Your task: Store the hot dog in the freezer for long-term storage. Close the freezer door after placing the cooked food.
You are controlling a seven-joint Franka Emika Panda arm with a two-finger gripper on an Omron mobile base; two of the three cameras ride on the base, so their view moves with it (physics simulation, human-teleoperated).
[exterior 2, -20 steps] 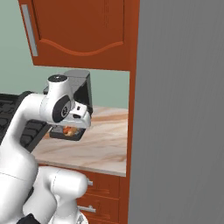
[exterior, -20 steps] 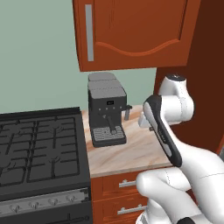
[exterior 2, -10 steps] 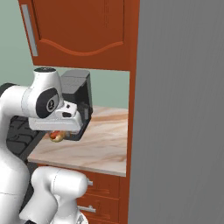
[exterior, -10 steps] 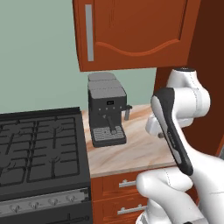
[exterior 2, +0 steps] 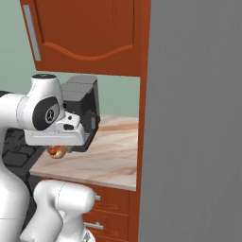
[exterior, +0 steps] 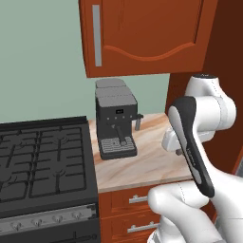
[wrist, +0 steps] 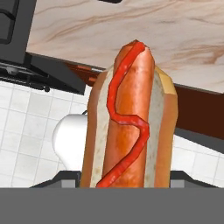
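Observation:
The hot dog [wrist: 129,122], a tan bun with a red sausage and a ketchup squiggle, stands close up in the hand view, with my gripper [wrist: 127,179] shut on it. From the right base view the hot dog [exterior 2: 56,151] peeks out beneath my white hand, and my gripper [exterior 2: 58,150] holds it just off the counter's front edge. A tall grey fridge face [exterior 2: 194,118] takes up the right side. No dispenser panel, handle or open compartment is visible on it, so I cannot tell which door it is.
A dark coffee machine [exterior: 115,118] stands on the marble counter [exterior: 152,163], beside a black stove [exterior: 42,156]. Red-brown wall cabinets [exterior: 142,38] hang above and drawers [exterior: 137,201] sit below. White floor tiles [wrist: 26,144] lie beneath the hand.
The arm has swung back from the coffee machine with the hot dog. In the right base view the hand has moved left and slightly down, past the counter's front edge.

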